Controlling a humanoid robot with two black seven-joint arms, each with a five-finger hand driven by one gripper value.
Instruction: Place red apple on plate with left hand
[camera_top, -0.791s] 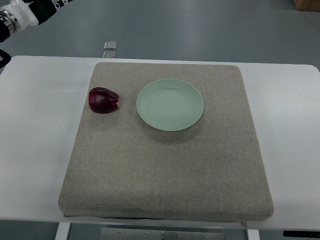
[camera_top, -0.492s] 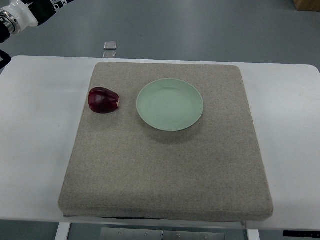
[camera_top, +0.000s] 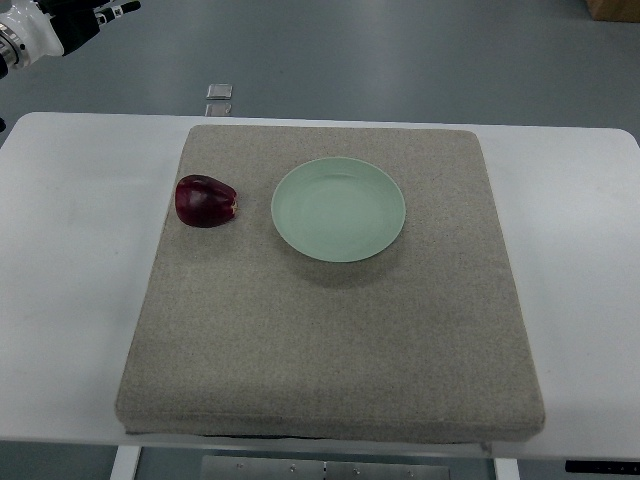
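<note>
Red apple (camera_top: 206, 201), dark, glossy and lying on its side, sits near the left edge of the grey felt mat (camera_top: 330, 340), just left of the pale green round plate (camera_top: 338, 210) and apart from it. At the upper left corner of the frame, the robot's black-and-white left arm (camera_top: 40, 25) shows only partly; whether its fingers are spread or curled I cannot tell. Since the earlier frame it has drawn further toward that corner. Apple and plate have not moved on the white table (camera_top: 70, 280).
</note>
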